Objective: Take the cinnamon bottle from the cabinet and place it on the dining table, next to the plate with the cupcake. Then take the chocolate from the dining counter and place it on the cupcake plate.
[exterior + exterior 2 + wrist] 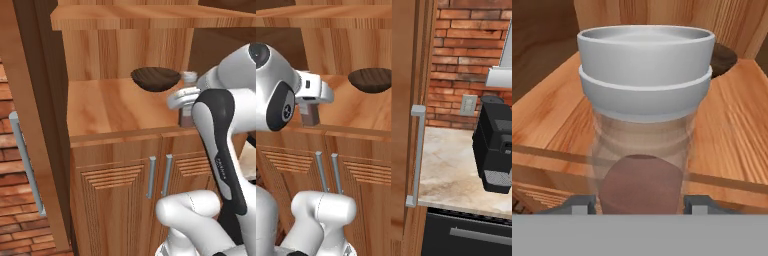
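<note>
The cinnamon bottle (pixel 643 150), a clear jar with a grey cap and reddish-brown powder, is very close in the hand view. My gripper (pixel 640 206) is shut on its body, one fingertip (pixel 579 205) against each side. In the right base view the bottle (pixel 310 116) hangs under the white hand at the front edge of the cabinet (pixel 356 112) shelf niche. Whether its base touches the shelf I cannot tell. In the left base view my hand covers only the middle of the bottle (pixel 186 119), at the right end of the cabinet (pixel 115 107) shelf.
A dark wooden bowl (pixel 156 79) (pixel 371 80) (pixel 726 57) sits at the back of the shelf. Slatted doors with silver handles (pixel 151 177) lie below and another shelf board (pixel 150 17) above. To the right stand a black coffee machine (pixel 495 145) on a marble counter (pixel 448 165) and a brick wall.
</note>
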### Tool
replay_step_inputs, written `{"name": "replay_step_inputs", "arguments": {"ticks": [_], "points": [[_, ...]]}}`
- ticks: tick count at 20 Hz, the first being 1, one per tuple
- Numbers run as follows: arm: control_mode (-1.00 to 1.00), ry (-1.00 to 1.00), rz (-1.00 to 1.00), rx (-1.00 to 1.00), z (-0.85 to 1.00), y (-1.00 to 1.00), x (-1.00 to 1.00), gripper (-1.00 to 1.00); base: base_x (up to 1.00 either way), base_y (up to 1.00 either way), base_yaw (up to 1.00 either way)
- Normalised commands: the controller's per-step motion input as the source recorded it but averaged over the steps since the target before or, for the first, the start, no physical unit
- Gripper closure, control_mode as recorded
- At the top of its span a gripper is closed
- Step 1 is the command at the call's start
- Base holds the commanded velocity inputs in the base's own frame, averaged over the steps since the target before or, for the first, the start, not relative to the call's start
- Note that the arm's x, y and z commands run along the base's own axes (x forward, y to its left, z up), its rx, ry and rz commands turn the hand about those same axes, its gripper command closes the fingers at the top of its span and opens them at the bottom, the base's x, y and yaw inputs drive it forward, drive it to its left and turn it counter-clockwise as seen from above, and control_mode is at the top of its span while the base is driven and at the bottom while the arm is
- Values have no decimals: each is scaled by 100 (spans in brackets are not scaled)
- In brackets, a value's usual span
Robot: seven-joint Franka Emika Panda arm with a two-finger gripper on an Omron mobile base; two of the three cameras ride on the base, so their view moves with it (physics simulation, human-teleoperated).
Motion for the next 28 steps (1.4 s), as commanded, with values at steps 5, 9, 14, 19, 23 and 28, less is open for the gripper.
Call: {"name": "replay_step_inputs", "arguments": {"ticks": [5,9,14,19,23,28], "points": [[-100,-2,-8,0,0,-11,-44,100,0,0,0],[100,-1,-1,0,0,0,-13,100,-53,0,-2],[100,0,0,0,0,0,0,100,-100,-4,24],[100,0,0,0,0,0,0,100,-84,-6,74],[100,0,0,0,0,0,0,100,-72,-1,81],[100,0,0,0,0,0,0,100,-70,0,87]]}}
